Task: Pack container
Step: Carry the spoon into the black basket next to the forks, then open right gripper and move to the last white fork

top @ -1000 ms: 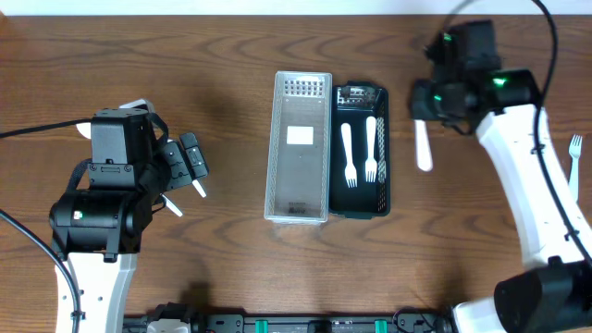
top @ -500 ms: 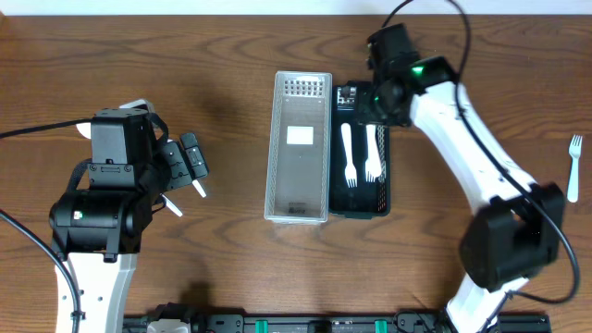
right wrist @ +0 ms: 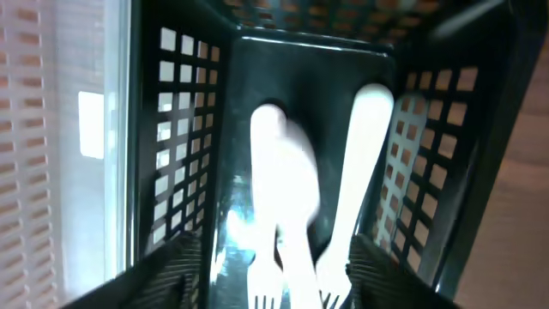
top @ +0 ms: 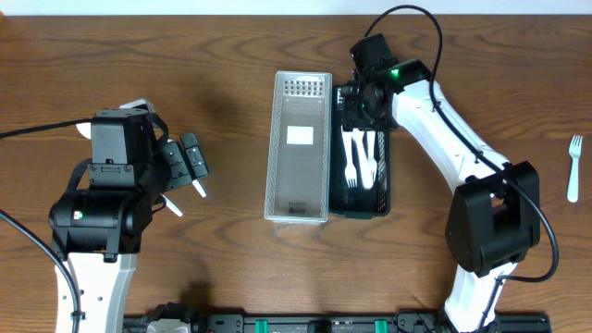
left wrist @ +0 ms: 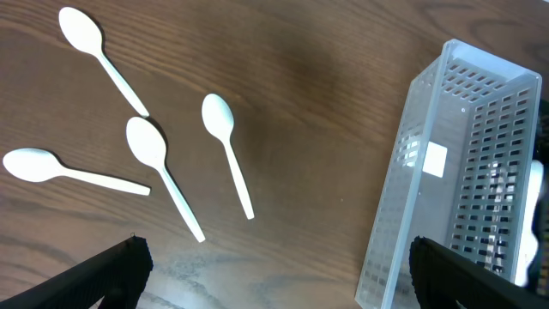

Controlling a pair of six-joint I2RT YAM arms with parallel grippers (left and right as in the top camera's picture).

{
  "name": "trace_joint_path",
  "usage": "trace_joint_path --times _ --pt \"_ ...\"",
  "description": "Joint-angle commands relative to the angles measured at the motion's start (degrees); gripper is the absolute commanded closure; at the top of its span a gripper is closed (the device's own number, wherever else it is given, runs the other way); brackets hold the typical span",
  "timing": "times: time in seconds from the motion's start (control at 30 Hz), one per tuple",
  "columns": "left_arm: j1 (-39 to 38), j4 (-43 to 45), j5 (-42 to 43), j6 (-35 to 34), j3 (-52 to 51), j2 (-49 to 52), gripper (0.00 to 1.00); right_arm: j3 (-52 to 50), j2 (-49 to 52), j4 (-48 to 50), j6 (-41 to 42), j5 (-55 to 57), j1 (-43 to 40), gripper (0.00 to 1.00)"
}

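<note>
Hovering above the far end of the black basket, the right gripper has its fingers spread; a blurred white spoon lies under it inside, along the basket's length. One loose fork lies well apart to the right, parallel to the basket, nearer this arm. The left gripper, spread too, hangs near the spoons.

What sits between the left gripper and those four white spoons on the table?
Nothing visible. The left gripper, open, has a clear view of the spoons lying on the table; the clear basket stands off to one side.
</note>
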Motion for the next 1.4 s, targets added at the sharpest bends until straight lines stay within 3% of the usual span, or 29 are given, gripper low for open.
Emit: trace_joint_path --times 0.0,0.27,0.47,0.67,0.93,1.03,1.37 --pt "-0.13 -0.22 -0.24 0.98 1.14 0.15 0.02 0.72 0.2 -0.13 -3.26 0.33 0.7 0.34" --pt "-0.13 -0.39 -0.24 0.98 1.14 0.15 0.02 11.69 -1.55 -7.69 -7.02 7.21 -5.6 0.18" --pt "-0.13 -1.31 -0.26 0.98 1.14 0.15 0.02 22.49 -2.05 -12.13 -10.49 8.79 -20.33 0.09" --pt "-0.13 -1.33 -0.26 0.98 1.14 0.15 0.02 22.93 -1.25 -12.15 -13.2 8.31 -37.62 0.01" --pt "-0.13 -1.27 -0.26 0.98 1.14 0.15 0.02 20.26 2.1 -9.99 -20.55 6.4 -54.8 0.01" --pt "-0.13 -1.27 -0.26 0.98 1.14 0.15 0.02 19.74 3.91 -9.05 -28.0 6.21 -56.54 0.01" --pt "-0.13 -1.27 -0.26 0.98 1.14 0.15 0.02 19.71 8.79 -7.74 -26.75 6.88 -56.52 0.01"
